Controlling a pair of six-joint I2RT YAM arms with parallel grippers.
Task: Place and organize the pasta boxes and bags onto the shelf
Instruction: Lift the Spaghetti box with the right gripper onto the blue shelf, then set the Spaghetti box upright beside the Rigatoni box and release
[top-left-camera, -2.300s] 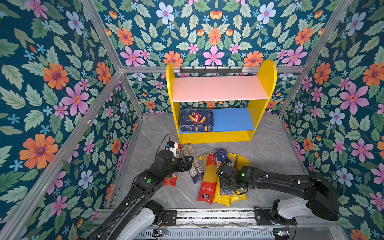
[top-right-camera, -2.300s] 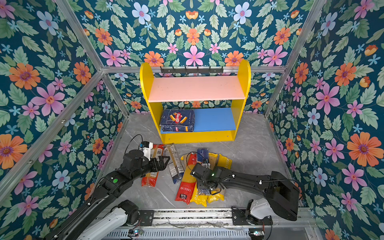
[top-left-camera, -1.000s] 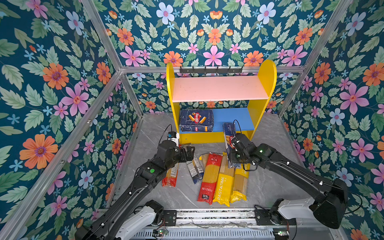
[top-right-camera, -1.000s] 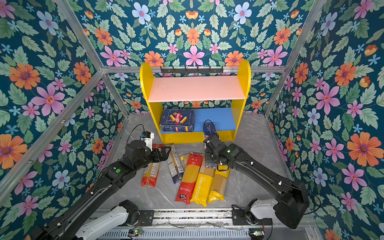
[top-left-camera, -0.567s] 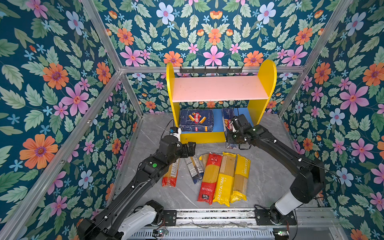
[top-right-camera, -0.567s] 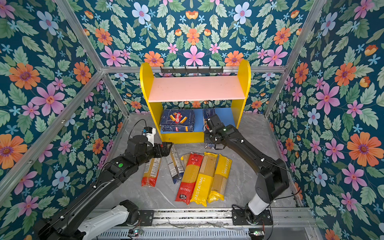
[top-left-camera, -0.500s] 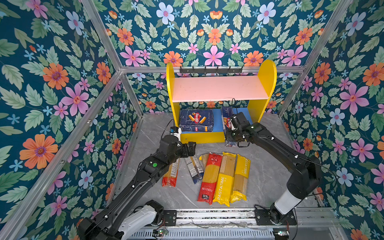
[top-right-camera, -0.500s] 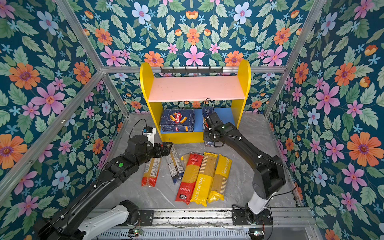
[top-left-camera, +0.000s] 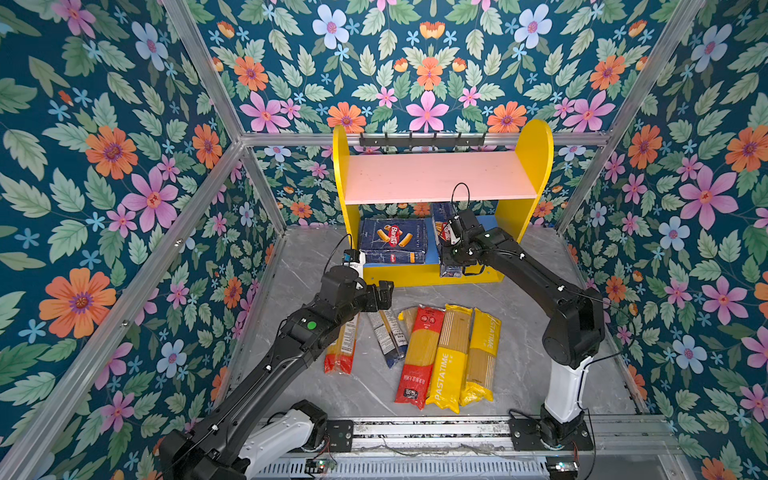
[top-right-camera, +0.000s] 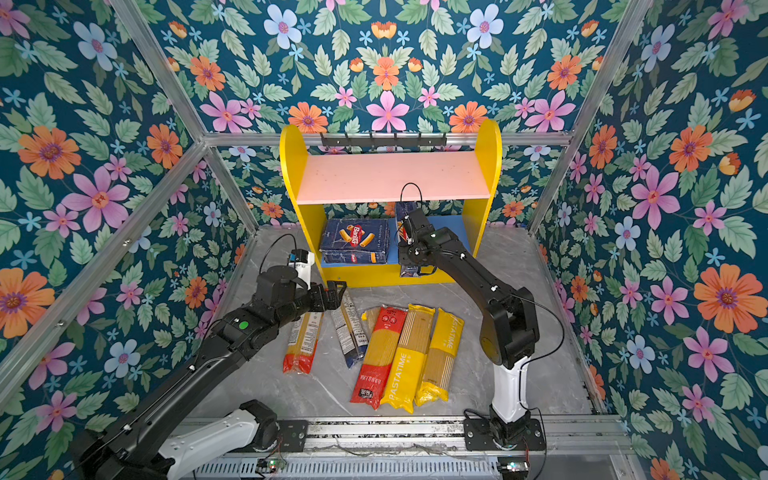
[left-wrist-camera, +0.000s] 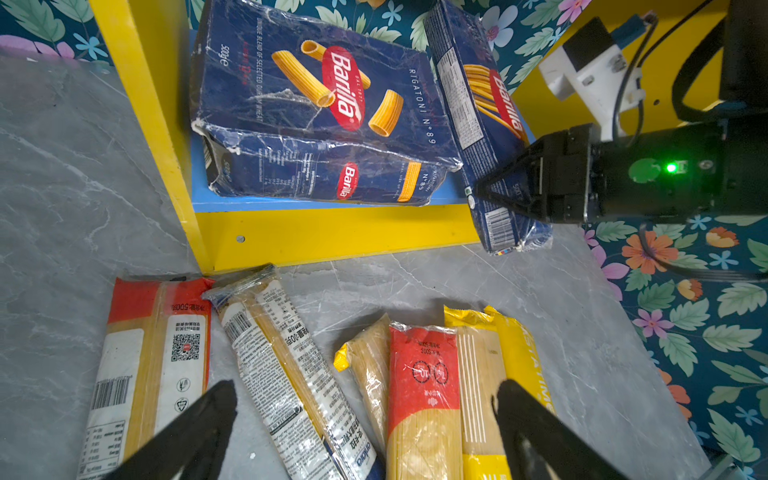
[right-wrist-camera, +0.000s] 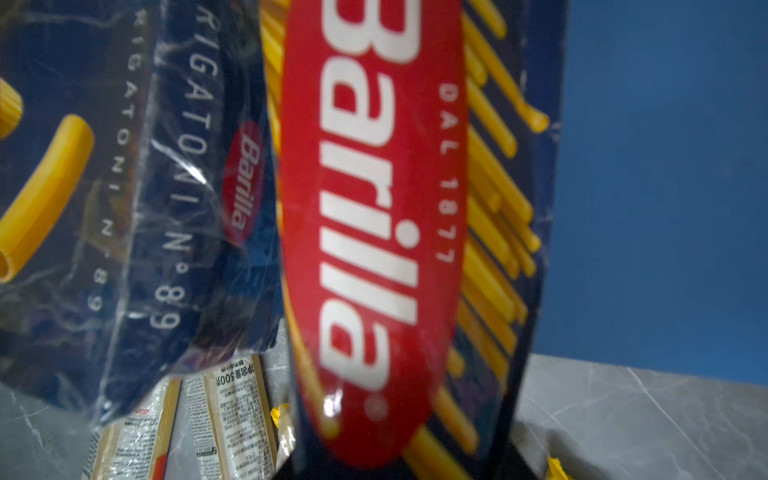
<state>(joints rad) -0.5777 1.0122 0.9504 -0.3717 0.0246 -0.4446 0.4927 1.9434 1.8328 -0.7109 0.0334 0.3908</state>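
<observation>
The long box (left-wrist-camera: 478, 108) is gripped by R tool (left-wrist-camera: 484, 192) on the shelf's (top-left-camera: 536, 166) blue board (left-wrist-camera: 316, 203), R of wide box (left-wrist-camera: 324, 91). L tool (top-left-camera: 385, 294) is spread open above 6 bags (top-left-camera: 446, 357) on worktop (top-left-camera: 523, 332).

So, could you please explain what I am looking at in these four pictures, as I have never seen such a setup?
These are two robot arms on a rail, each ending in a pincer. Two pictures look down from two overhead cameras; the other two come from cameras on the arms' wrists. At the back stands a yellow shelf with a Barilla rigatoni box on its blue lower board. The right pincer grips a narrow Barilla spaghetti box, part-way onto that board, its near end overhanging. The left pincer hangs open above spaghetti bags on the grey floor.
</observation>
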